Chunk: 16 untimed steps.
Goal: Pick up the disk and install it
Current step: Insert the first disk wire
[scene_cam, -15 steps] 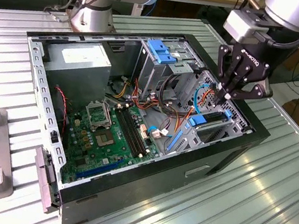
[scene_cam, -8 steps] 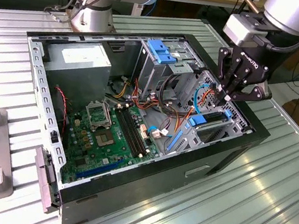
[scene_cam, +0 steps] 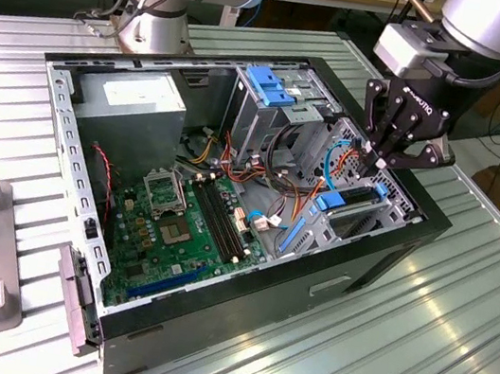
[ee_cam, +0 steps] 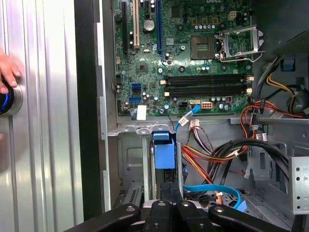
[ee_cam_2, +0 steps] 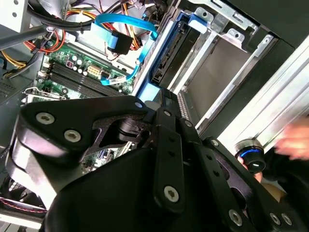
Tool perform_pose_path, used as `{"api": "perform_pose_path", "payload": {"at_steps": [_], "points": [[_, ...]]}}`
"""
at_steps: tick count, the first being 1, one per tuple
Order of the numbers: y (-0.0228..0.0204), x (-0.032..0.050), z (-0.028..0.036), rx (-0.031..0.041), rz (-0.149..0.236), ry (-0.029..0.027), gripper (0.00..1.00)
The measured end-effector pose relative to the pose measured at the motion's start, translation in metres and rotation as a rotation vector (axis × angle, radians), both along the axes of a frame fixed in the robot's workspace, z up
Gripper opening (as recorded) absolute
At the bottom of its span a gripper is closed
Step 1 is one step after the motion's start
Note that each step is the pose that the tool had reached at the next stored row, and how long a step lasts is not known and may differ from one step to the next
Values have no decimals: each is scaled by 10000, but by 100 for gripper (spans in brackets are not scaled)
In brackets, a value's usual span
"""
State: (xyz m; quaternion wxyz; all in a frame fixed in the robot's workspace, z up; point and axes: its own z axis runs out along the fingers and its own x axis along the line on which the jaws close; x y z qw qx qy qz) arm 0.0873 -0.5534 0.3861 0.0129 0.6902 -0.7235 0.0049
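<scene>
As its tips meet, the pincer point(scene_cam: 381, 161) is near the disk point(scene_cam: 356, 198).

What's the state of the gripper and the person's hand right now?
Gripper: closed, by the drive bay.
Person's hand: on a blue-lit button.

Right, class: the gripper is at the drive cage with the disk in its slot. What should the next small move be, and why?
Probably a short, slow push straight along the slot. The disk stands edge-on in the drive cage, the gripper sits at its outer end, and cables lie close beside. Whether it is fully seated cannot be told.
</scene>
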Motion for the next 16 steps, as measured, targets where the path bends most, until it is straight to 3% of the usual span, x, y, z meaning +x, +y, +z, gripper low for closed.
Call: {"api": "perform_pose_path", "payload": {"at_steps": [9,16], "points": [[1,388,-3,-4,0,0,11],[1,515,-13,-4,9,0,11]]}}
